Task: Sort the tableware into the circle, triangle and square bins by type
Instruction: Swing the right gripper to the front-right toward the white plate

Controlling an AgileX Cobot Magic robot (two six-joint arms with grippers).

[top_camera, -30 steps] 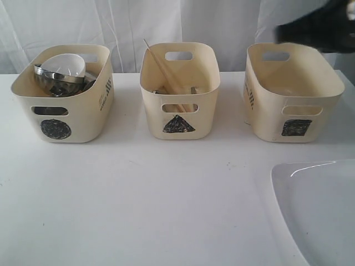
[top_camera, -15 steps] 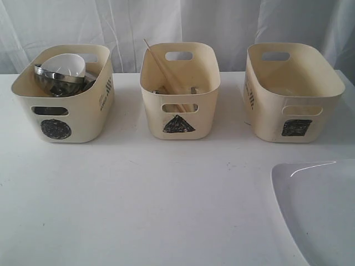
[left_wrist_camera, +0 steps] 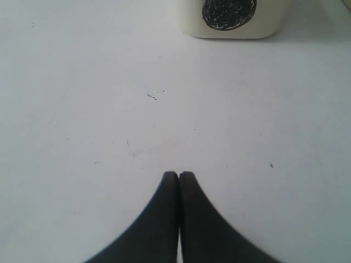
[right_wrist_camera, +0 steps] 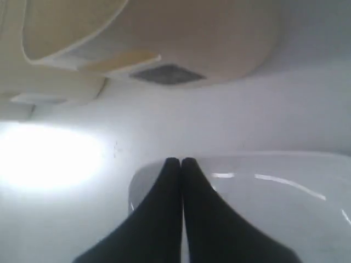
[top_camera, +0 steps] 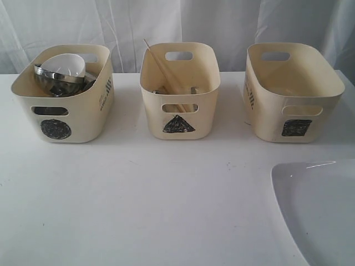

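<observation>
Right claw back over plate, closed

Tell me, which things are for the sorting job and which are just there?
For the job: circle bin, triangle bin, square bin, white bowl, steel bowl, chopsticks, plate.
Just there: table, curtain.

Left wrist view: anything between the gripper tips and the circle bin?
No objects. In the left wrist view only bare white tabletop, with a few tiny dark specks, lies between the shut left gripper and the circle bin.
</observation>
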